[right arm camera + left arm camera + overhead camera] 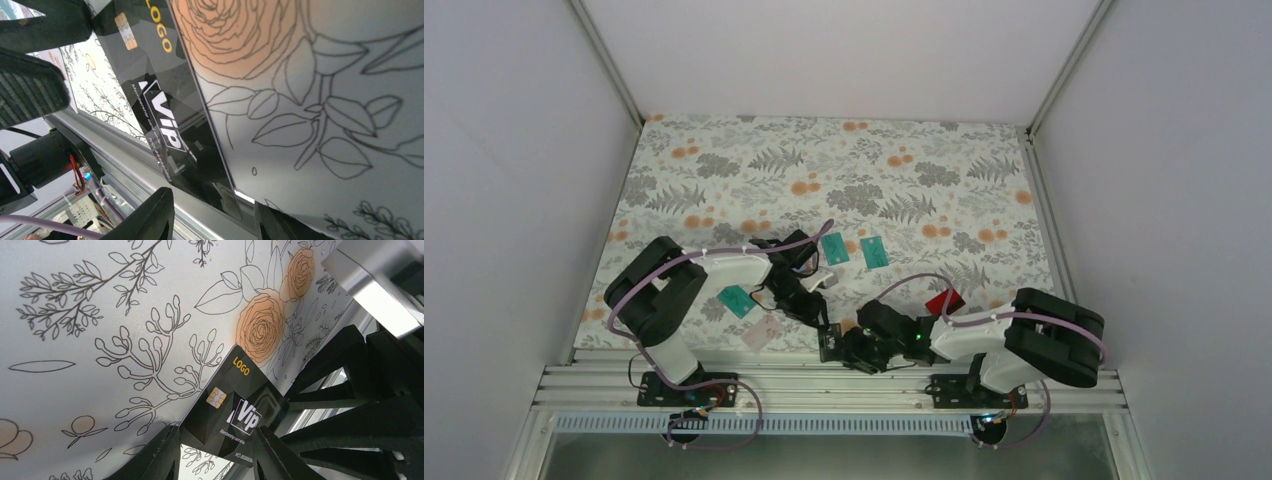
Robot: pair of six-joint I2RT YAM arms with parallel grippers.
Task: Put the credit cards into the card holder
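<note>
**Both arms meeting at the near edge of the table.** The black card, printed face up and marked LOGO and Vip, sits at the near border of the floral cloth, and part of it juts over the aluminium rail. Your left gripper has its fingers spread, with the card's numbered edge showing between them. Your right gripper is spread likewise about one end of the card. For neither can you tell whether the fingers press the card or merely flank it. From overhead, a teal card and a second teal card lie side by side beyond the left wrist. A third teal card lies beside the left forearm, with the pale pinkish card just nearer the rail. The red card lies beyond the right forearm.
</note>
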